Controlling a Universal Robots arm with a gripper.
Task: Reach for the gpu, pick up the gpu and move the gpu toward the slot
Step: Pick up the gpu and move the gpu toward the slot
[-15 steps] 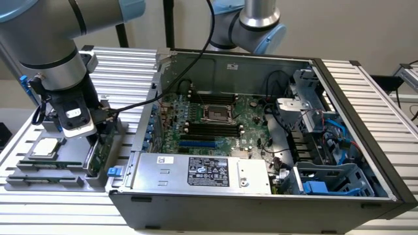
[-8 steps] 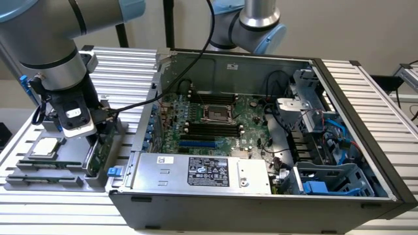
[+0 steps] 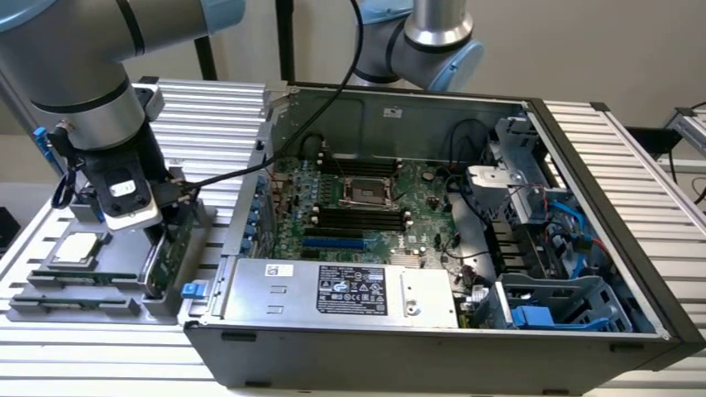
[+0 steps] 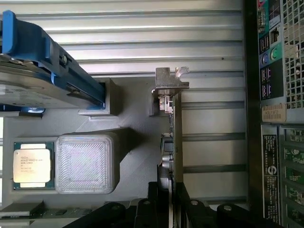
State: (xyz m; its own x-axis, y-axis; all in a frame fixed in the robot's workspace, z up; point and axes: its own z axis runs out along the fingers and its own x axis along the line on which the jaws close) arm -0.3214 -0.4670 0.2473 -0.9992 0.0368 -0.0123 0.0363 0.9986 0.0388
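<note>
Honestly, nothing here comes out readable. The black-and-white sticker [image 3: 350, 289] on the power supply [image 3: 264, 285] has print and logos (too small to make out). The chip [image 4: 32, 165] shows lines of lettering and the case [image 4: 251, 95] carries rear labels [image 4: 274, 113], none of it legible.

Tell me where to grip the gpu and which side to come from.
Grip the gpu on its upper long edge, around mid-length, pinching across the two flat faces, and come straight down from above. It stands on edge in the grey holder, so that edge is the exposed one, and the card is thin. Stay off the metal bracket at one end.
</note>
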